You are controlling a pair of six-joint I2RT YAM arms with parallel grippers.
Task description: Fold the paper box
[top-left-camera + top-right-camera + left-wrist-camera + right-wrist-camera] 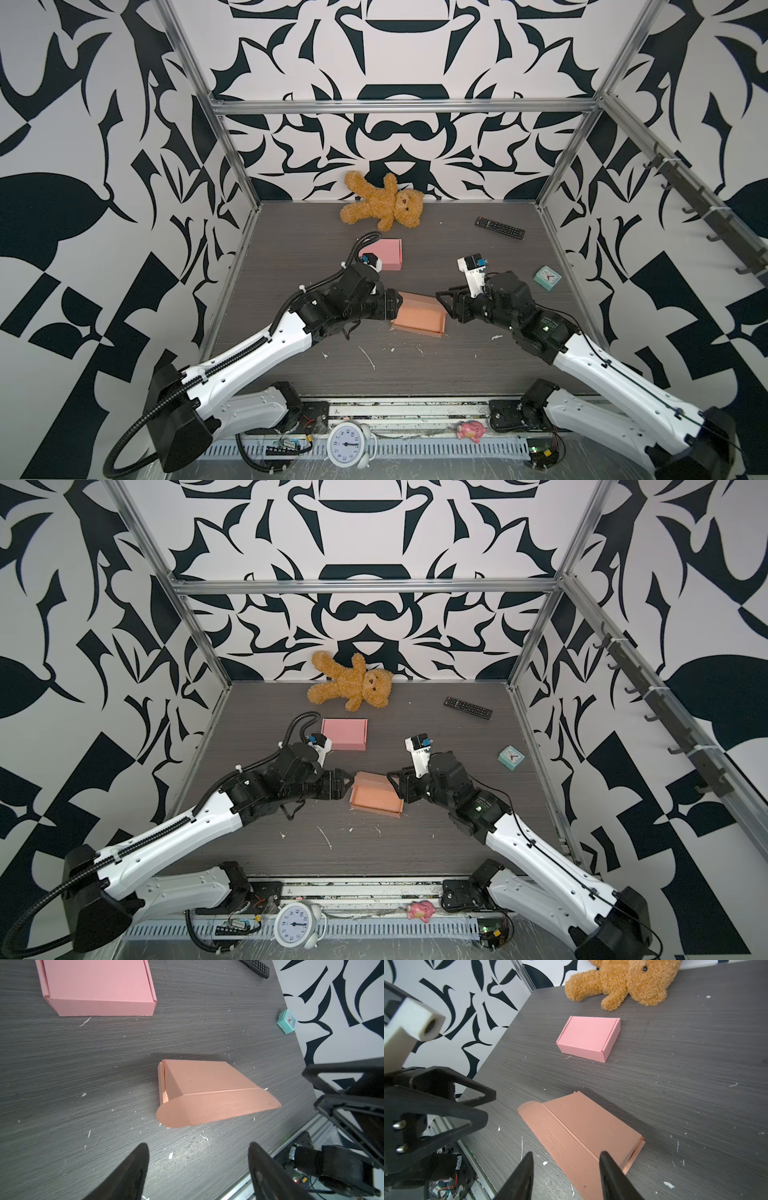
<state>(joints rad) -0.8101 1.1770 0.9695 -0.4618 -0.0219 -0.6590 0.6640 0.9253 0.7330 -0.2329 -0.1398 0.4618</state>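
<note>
Closest to the lens, in the left wrist view, you see the two black fingers of the left pincer (198, 1145) spread wide with only bare table (83, 1068) between them: it is released and grasping nothing. Just ahead of its tips sits the orange paper box (207, 1088), near but apart from them. Its lid leans tilted over the tray and is not closed, with the front flap and a rounded tab hanging loose.

Look at the right wrist view and you find the right pincer (566, 1152) half open and closing, fingers parted. The hanging flap runs through the gap between its tips. You cannot tell whether either finger touches the flap.

In both top views the box lies between the two pincers, which face each other across it.

Beyond the left pincer, on its far side, rests a closed pink box (388, 253), and farther on a teddy bear (384, 201) lies against the back wall. Past the right pincer toward that wall lies a remote (500, 227). A teal clock (547, 277) stands well apart on its outer side.
</note>
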